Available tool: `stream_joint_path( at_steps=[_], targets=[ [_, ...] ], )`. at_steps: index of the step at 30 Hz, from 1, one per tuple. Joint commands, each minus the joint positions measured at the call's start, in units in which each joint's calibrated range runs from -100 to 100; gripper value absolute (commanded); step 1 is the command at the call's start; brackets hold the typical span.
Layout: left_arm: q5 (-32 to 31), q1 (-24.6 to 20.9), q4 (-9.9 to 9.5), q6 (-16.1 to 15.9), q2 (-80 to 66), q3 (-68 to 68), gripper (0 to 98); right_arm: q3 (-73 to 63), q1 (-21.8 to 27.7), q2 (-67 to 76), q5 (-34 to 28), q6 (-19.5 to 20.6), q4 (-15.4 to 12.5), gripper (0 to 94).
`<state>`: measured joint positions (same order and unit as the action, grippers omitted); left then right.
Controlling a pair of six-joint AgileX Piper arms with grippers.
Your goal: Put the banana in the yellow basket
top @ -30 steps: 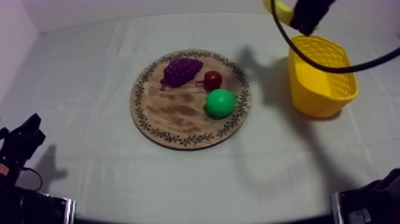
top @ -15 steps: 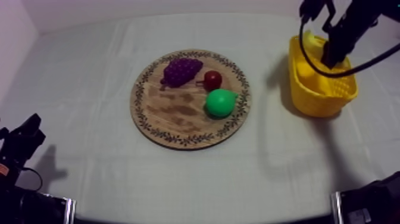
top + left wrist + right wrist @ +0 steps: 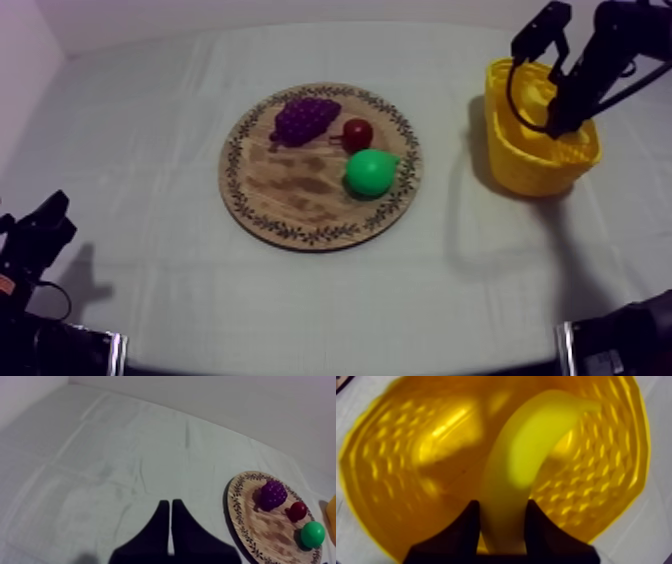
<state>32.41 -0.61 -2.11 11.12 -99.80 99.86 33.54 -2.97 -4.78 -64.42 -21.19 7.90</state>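
One banana, lengthwise beyond right tool

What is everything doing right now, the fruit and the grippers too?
banana: held by the right gripper
right gripper: shut on the banana, inside the yellow basket
yellow basket: upright
left gripper: shut, empty
wooden board: flat, holding grapes, pear, small red fruit
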Motion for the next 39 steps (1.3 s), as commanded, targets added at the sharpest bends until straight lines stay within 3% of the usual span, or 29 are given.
stream_joint_path(
  at_steps=[1, 9, 12, 14, 16, 20, 27, 34, 39],
  targets=[
    [0.0, 0.0, -0.02, 0.02, -0.03, 0.03, 0.1, -0.14, 0.17, -0.66, 0.8, 0.36, 0.06, 24.1],
    [0.0, 0.0, -0.02, -0.01, -0.03, 0.03, 0.1, -0.87, 0.63, -2.06, 3.98, 2.48, 0.6, 40.2],
    [0.0, 0.0, -0.02, -0.01, -0.03, 0.03, 0.1, -1.12, 0.93, -2.0, 4.53, 2.51, 0.58, 42.3],
    [0.0, 0.0, -0.02, -0.01, -0.03, 0.03, 0.1, -1.03, 1.22, -1.62, 4.92, 2.46, 0.52, 38.0],
    [0.0, 0.0, -0.02, -0.01, -0.03, 0.03, 0.1, -0.49, 1.57, -0.67, 6.02, 3.52, 0.79, 27.7],
    [0.0, 0.0, -0.02, -0.01, -0.03, 0.03, 0.1, 2.1, 2.16, 3.44, 10.61, 8.85, 2.75, 9.1],
    [0.0, 0.0, -0.02, 0.0, -0.03, 0.03, 0.1, 10.47, 3.39, 17.38, 19.05, 18.22, 4.66, 2.5],
    [0.0, 0.0, -0.02, 0.03, -0.03, 0.03, 0.1, 28.47, 4.51, 36.26, 32.32, 22.74, 1.5, 0.8],
    [0.0, 0.0, -0.02, 0.0, -0.03, 0.03, 0.1, 41.1, 3.46, 50.92, 37.04, 20.57, -4.44, 0.6]
  ],
)
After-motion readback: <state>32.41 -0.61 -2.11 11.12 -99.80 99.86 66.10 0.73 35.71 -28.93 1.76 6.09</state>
